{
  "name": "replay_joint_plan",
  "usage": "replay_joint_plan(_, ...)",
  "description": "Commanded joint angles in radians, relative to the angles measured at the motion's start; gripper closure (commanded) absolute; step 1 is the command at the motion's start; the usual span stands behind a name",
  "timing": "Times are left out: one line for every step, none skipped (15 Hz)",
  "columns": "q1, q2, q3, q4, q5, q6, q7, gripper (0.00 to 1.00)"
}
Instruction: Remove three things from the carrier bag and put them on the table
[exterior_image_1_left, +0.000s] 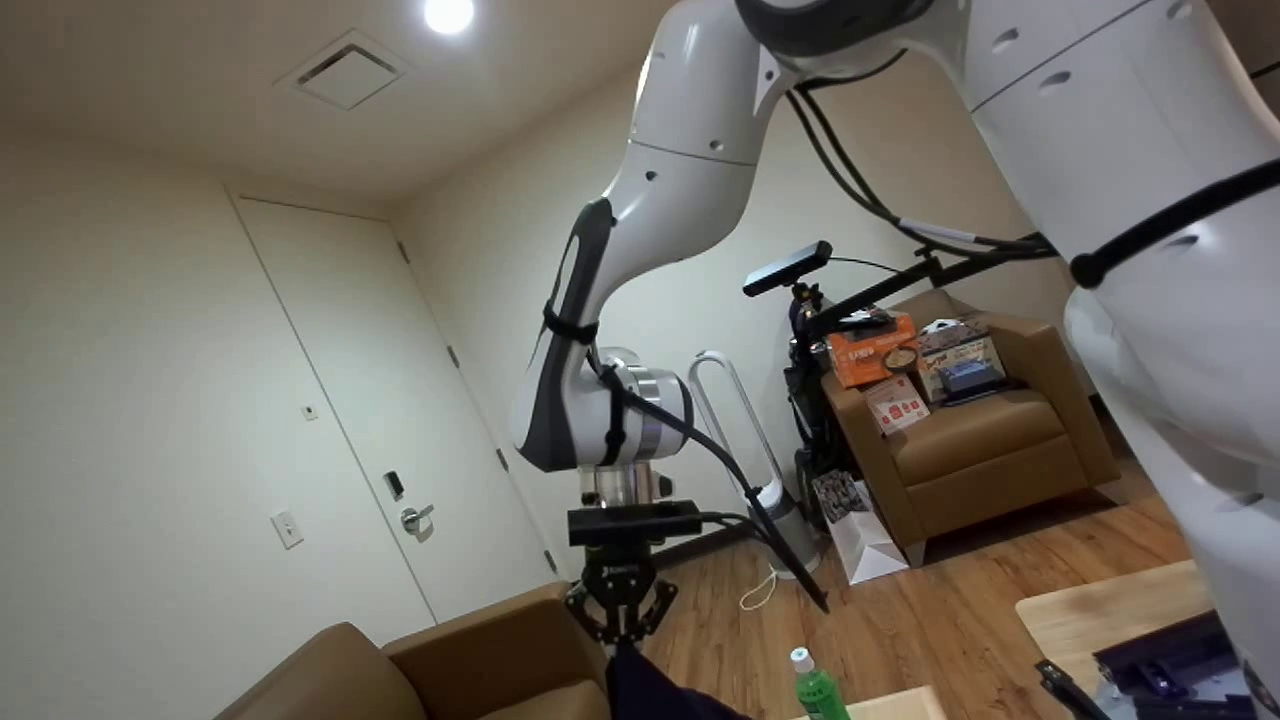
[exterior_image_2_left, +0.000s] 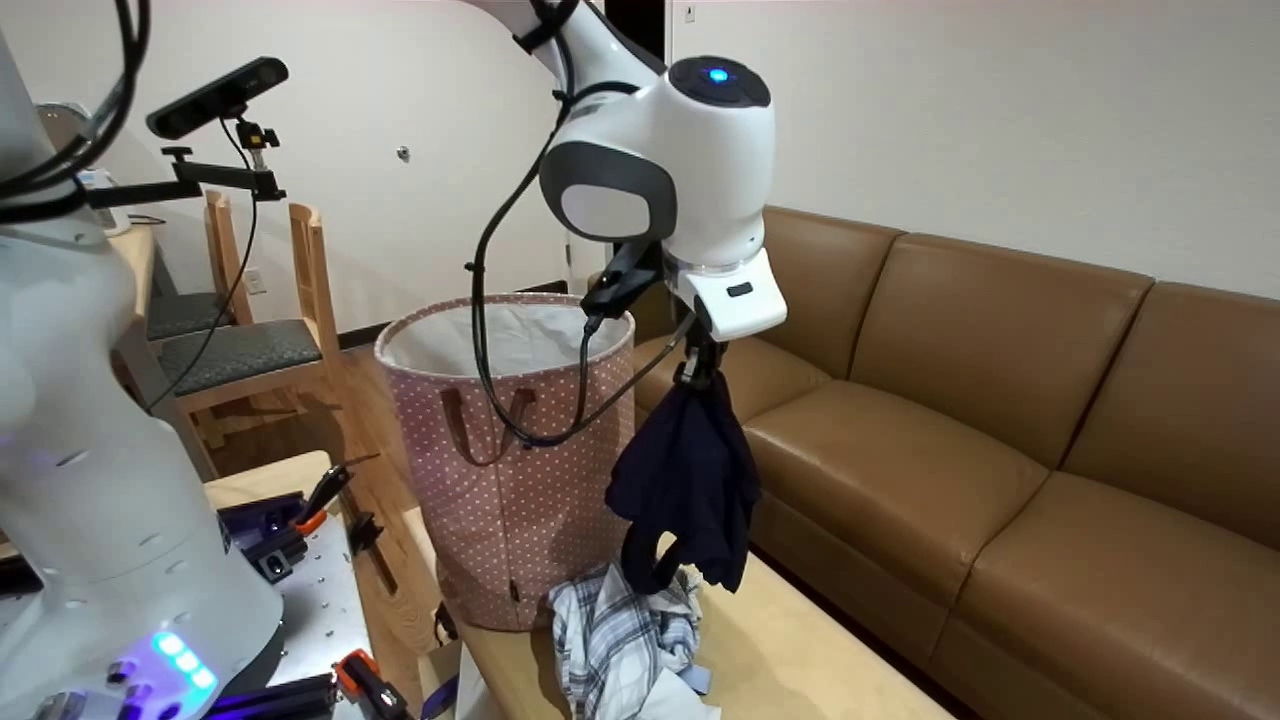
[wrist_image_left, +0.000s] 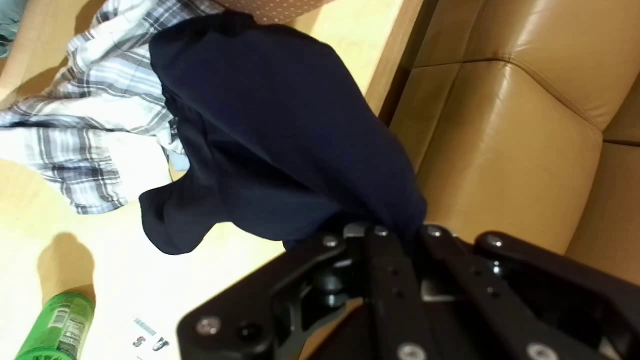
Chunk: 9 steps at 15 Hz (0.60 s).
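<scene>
Hanging beside the dotted bag (exterior_image_2_left: 520, 500), your gripper (exterior_image_1_left: 622, 637) points down at a tilt with its fingers (wrist_image_left: 392, 285) clamped on the gathered top of a navy cloth (exterior_image_2_left: 690, 480). Your white arm (exterior_image_1_left: 690, 130) arches high and bends down at the elbow, putting the wrist (exterior_image_2_left: 725, 290) to the right of the bag in an exterior view. The navy cloth is smooth and matt; it widens below the fingers in soft folds to an uneven hem, where a narrow strip curls into a loop. Below it, just beside the foot of the bag, a plaid cloth (exterior_image_2_left: 620, 640) lies crumpled on the pale wooden table (exterior_image_2_left: 800, 660), its white weave crossed by grey and blue bands; whether the two cloths touch, you cannot tell. Farther from the bag along the same table, you have a green bottle (wrist_image_left: 60, 325) with a white cap, standing upright. The bag itself stands on the table: a tall, round-mouthed fabric tub, dusty pink with white dots, with a pale lining and brown handles, its depths hidden from you. A black cable (exterior_image_2_left: 540, 440) loops from your arm across the front of the bag, covering part of its rim in an exterior view. Past the bag, along the table's long side, runs a brown sofa (exterior_image_2_left: 900, 500) with slightly glossy, leather-like panels and dark seams. Behind the bag, you see wooden chairs (exterior_image_2_left: 240, 355) with dark seats and a pale wall (exterior_image_2_left: 440, 100).
</scene>
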<state>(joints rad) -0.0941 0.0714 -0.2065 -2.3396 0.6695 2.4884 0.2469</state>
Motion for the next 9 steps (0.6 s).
replay_joint_plan(-0.017, 0.026, 0.030, 0.003, 0.010, 0.036, 0.003, 0.94)
replay_joint_plan(-0.021, 0.058, 0.031, 0.013, 0.017, 0.040, -0.008, 0.93)
replay_joint_plan(-0.027, 0.092, 0.032, 0.020, 0.038, 0.060, -0.025, 0.93)
replay_joint_plan(-0.032, 0.128, 0.029, 0.023, 0.045, 0.107, -0.011, 0.94)
replay_joint_plan(-0.045, 0.166, 0.025, 0.033, 0.050, 0.115, -0.008, 0.94)
replay_joint_plan(-0.056, 0.200, 0.020, 0.041, 0.049, 0.134, 0.004, 0.94)
replay_joint_plan(-0.071, 0.236, 0.019, 0.054, 0.049, 0.131, 0.009, 0.94)
replay_joint_plan(-0.084, 0.273, 0.017, 0.071, 0.042, 0.128, 0.019, 0.93)
replay_joint_plan(-0.094, 0.312, 0.015, 0.088, 0.032, 0.127, 0.032, 0.93)
